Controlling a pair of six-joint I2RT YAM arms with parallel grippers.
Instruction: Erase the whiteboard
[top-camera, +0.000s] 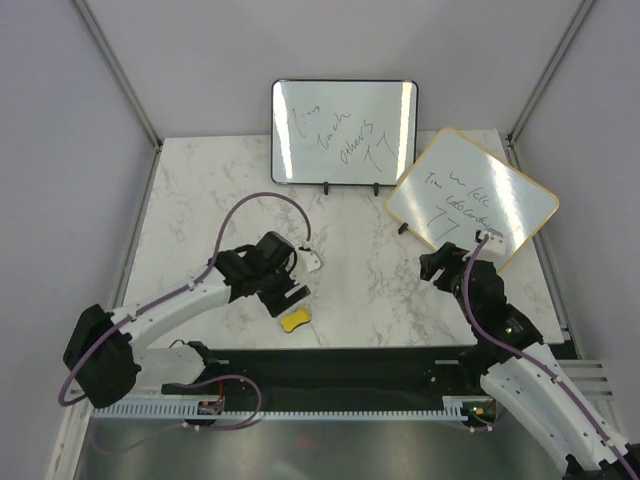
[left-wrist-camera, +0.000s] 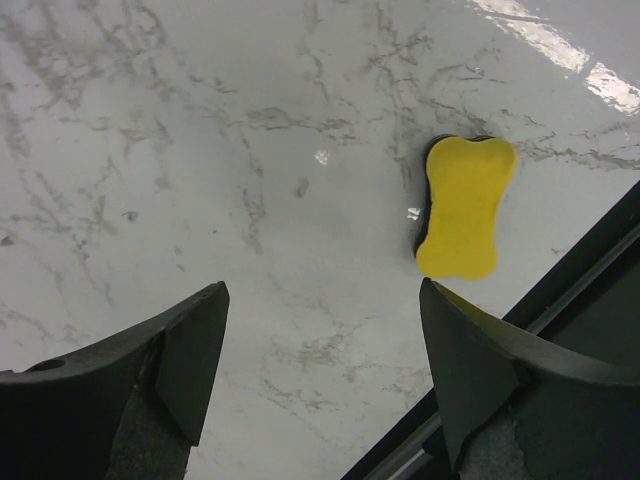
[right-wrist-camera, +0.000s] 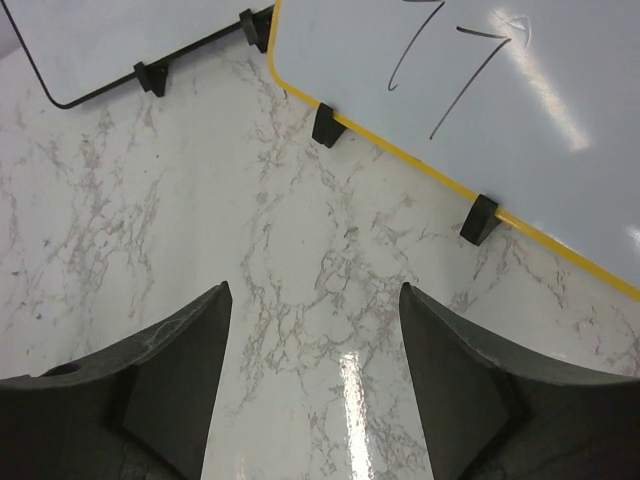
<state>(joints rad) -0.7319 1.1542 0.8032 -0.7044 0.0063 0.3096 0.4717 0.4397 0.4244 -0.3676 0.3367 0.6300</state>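
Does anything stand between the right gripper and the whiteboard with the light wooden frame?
Nothing visible does. Only bare marble table lies between the open right gripper and the whiteboard, whose near edge faces the fingers. The black-framed whiteboard stands off to the side, out of the way.

open tabletop (right-wrist-camera: 300, 260) before whiteboard (right-wrist-camera: 520, 110), eraser (left-wrist-camera: 465, 205) aside

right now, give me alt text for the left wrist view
The open left gripper hangs over a white marble table, holding nothing. A yellow bone-shaped eraser lies just ahead to the right, near the table's edge.
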